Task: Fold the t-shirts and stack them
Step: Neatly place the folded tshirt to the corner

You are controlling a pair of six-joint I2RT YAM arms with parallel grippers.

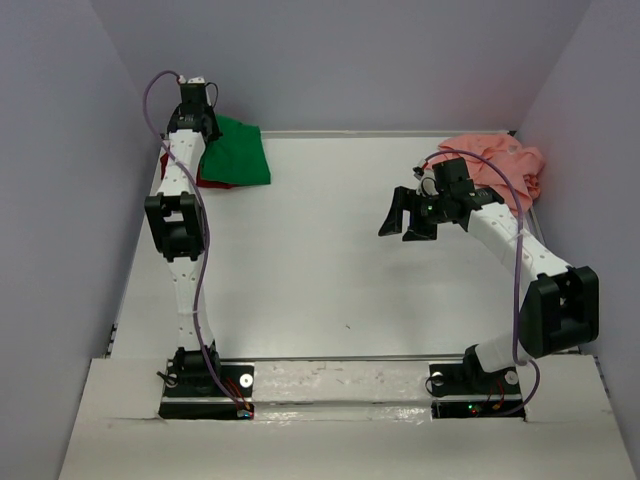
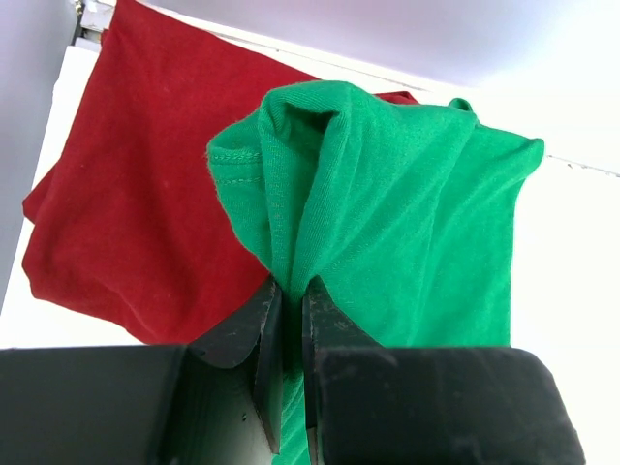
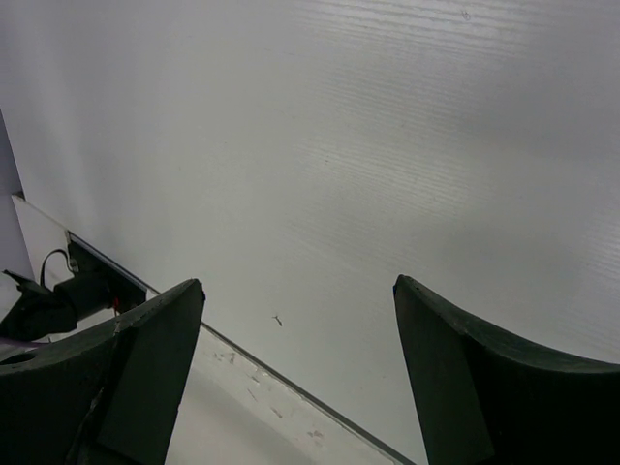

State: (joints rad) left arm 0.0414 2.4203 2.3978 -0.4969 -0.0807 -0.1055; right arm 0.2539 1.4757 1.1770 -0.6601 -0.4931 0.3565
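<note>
Fingers [image 3: 145, 368] of the right gripper [image 1: 400, 230] stand spread wide with nothing between them, hanging above the bare white table [image 1: 330, 270] right of its middle; the right wrist view shows only tabletop and the table's near edge between the two dark pads. Farther back on that side, behind the right arm's wrist, the salmon pink t-shirt [image 1: 495, 160] lies crumpled in a loose heap in the far right corner, against the side wall and apart from the gripper. Across the table, the left arm reaches to the far left corner, where the left gripper [image 2: 288, 291] is clenched on the green t-shirt [image 2: 407, 213]. Its jaws are nearly together, and a gathered fold of the cloth is pinched between them and pulled up into a peak, with a stitched hem showing along the left of the peak. The rest of the green cloth spreads out flat on the table toward the right. Under and beyond it lies the dark red t-shirt [image 2: 126, 213], flat, its left part uncovered and reaching to the table's far left corner.
</note>
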